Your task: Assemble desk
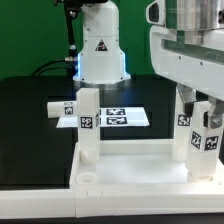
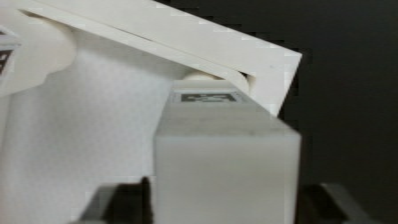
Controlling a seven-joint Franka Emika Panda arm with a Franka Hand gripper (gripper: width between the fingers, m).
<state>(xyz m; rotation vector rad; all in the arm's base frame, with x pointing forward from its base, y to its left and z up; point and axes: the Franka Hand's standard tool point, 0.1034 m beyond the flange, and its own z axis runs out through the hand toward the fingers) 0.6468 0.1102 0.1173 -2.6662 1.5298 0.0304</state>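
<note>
- The desk top (image 1: 130, 165) lay flat on the black table (image 1: 25, 120), near the front edge.
- One leg (image 1: 88, 125) stood upright at its corner on the exterior view's left.
- A second leg (image 1: 200, 140) stood at the corner on the exterior view's right, between the fingers of the gripper (image 1: 197, 108).
- The wrist view showed dark fingertips (image 2: 125, 200) flanking this leg; jaws judged opening around it.
- A third leg (image 1: 62, 109) lay loose beside the marker board (image 1: 125, 117).
- The fourth leg stood upright behind the second.
- Judged roughly half complete; seating unconfirmed.

Lying flat in the foreground: white desk top (image 1: 130, 165) with raised rim. Standing upright on it: tagged legs (image 1: 88, 125) at its corners, a fourth leg (image 1: 66, 110) lying behind.
</note>
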